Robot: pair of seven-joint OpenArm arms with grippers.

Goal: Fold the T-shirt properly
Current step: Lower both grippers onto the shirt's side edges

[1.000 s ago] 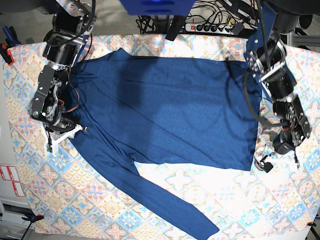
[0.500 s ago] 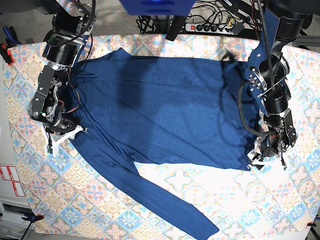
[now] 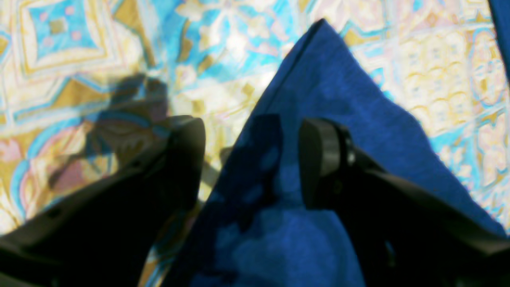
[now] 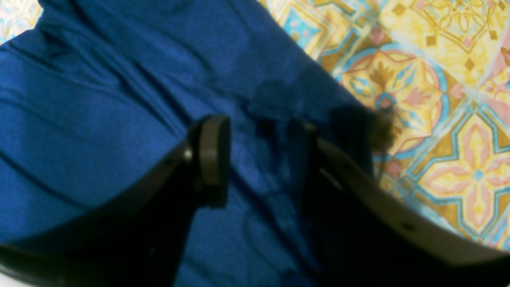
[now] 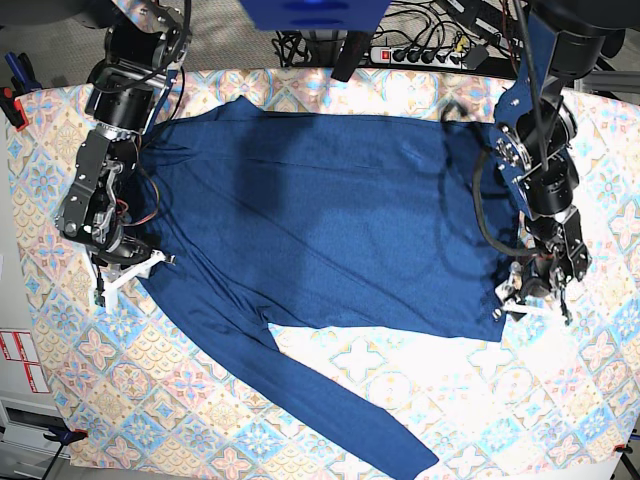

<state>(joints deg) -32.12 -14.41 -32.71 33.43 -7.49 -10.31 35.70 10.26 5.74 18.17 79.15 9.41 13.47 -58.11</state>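
Note:
The T-shirt (image 5: 330,220) is plain navy and lies spread flat on the patterned tablecloth (image 5: 560,420), one long sleeve (image 5: 350,420) running down toward the front edge. My left gripper (image 5: 522,298) sits at the hem's lower right corner. In the left wrist view its fingers (image 3: 187,159) stand apart around that pointed corner (image 3: 338,91), one on the cloth beside it, the other on the fabric. At the shirt's left edge, my right gripper (image 5: 125,272) holds its jaws apart over flat, wrinkled fabric (image 4: 99,99), close to the edge.
A power strip (image 5: 420,55) and cables lie at the table's front left corner. Red-and-white labels (image 5: 20,360) are stuck down at the left. A blue block (image 5: 315,12) hangs over the top middle.
My left gripper has moved down onto the hem corner, and its jaws have narrowed. The right arm and the shirt have stayed put.

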